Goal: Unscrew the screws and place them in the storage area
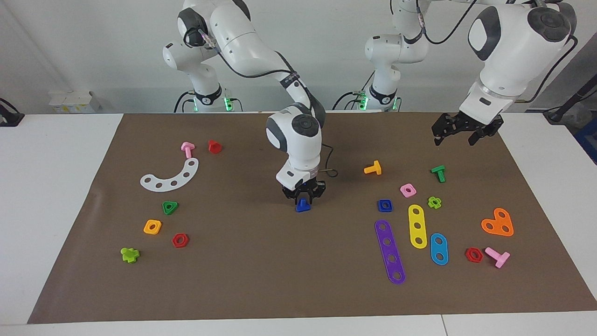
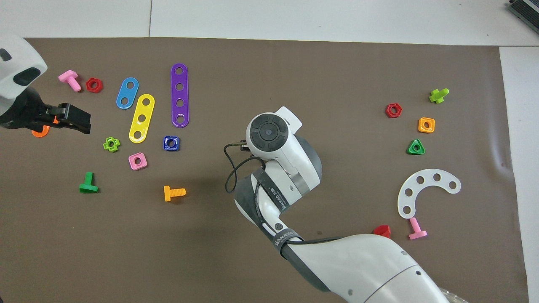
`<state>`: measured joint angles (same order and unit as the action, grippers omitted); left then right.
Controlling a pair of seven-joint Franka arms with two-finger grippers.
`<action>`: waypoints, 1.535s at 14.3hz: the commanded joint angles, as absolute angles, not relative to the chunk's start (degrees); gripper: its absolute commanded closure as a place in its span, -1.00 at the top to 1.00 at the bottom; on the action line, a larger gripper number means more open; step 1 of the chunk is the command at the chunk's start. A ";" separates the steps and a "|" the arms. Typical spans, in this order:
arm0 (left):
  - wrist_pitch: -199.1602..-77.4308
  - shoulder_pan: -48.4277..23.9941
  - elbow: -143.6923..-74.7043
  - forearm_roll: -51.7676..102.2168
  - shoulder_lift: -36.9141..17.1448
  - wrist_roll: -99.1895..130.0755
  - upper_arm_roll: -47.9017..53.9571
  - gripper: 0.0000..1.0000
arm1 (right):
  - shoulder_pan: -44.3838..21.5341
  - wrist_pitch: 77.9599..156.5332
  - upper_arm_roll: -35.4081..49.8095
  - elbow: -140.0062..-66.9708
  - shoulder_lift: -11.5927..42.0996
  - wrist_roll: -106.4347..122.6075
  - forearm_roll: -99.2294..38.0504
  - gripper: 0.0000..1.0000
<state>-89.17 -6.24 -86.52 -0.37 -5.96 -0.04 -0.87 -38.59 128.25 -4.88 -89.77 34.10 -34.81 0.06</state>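
Robotics laboratory: two white robot arms (image 1: pixel 242 42) mounted at a white table (image 1: pixel 56 186) covered by a brown mat (image 1: pixel 280 270), scattered with coloured plastic toy parts, plain wall, trailing cables

A purple strip (image 1: pixel 390 251) lies beside a yellow strip (image 1: pixel 417 226).

A dark-blue bolt (image 1: pixel 303 206) and nut (image 1: pixel 385 205) lie on a plain, seemingly brown mat (image 1: pixel 280 280).

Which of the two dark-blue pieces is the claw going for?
The dark-blue bolt with the triangular head, at the middle of the mat: the right claw is down around it. The dark-blue square nut lies untouched toward the left arm's end, beside the purple strip.
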 commanded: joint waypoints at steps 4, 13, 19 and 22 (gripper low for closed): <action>-90.53 -5.89 -88.95 0.70 -3.96 -0.53 -0.97 1.00 | -38.06 128.58 -4.57 -90.09 33.05 -32.96 0.53 -1.00; -90.53 -5.89 -88.95 0.70 -3.96 -0.53 -0.97 1.00 | -26.75 124.01 -5.10 -98.67 19.36 -23.68 0.53 -1.00; -90.53 -5.89 -89.03 0.70 -3.96 -0.53 -0.97 1.00 | -10.30 127.60 -5.01 -111.69 12.66 -2.23 -0.44 -1.00; -90.53 -5.89 -89.03 0.70 -3.96 -0.53 -0.97 1.00 | -7.83 132.69 -5.01 -119.24 10.90 -0.26 -1.75 -1.00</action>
